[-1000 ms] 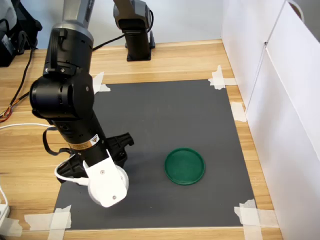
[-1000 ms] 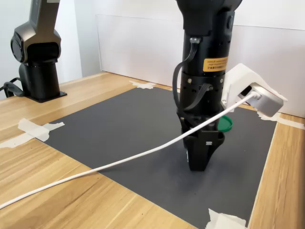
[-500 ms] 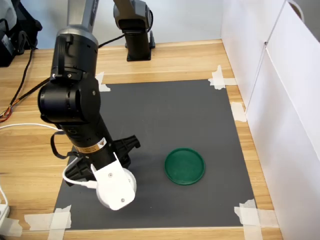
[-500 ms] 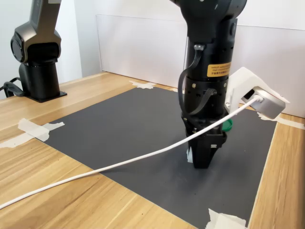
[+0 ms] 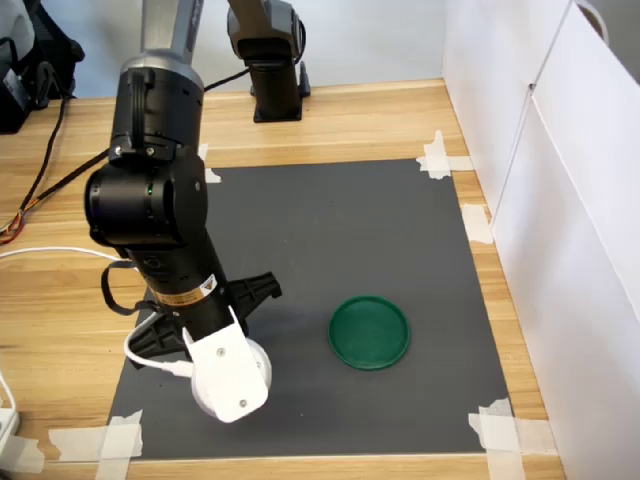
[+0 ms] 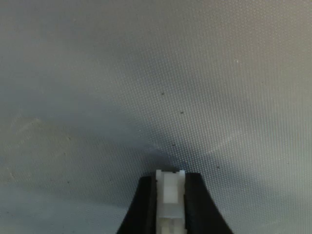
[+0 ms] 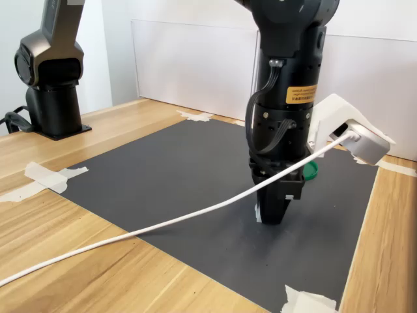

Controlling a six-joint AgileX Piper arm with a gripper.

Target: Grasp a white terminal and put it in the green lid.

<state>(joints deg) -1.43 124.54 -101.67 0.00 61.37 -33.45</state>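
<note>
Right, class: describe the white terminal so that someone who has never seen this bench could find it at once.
Start at the dark grey mat taped to the wooden table, then find the black arm's gripper pointing down at it. The white terminal is the tiny stepped plastic block pinched between the two black fingers. Unlike the flat tape pieces at the mat's corners, it is a solid moulded piece.

Black arm (image 5: pixel 150 200), yellow label (image 7: pixel 299 94)

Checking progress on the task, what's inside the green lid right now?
Nothing shows inside the green lid in the first exterior view. The white terminal sits clamped in the end effector, apart from the lid. In the second exterior view the arm hides most of the lid.
</note>
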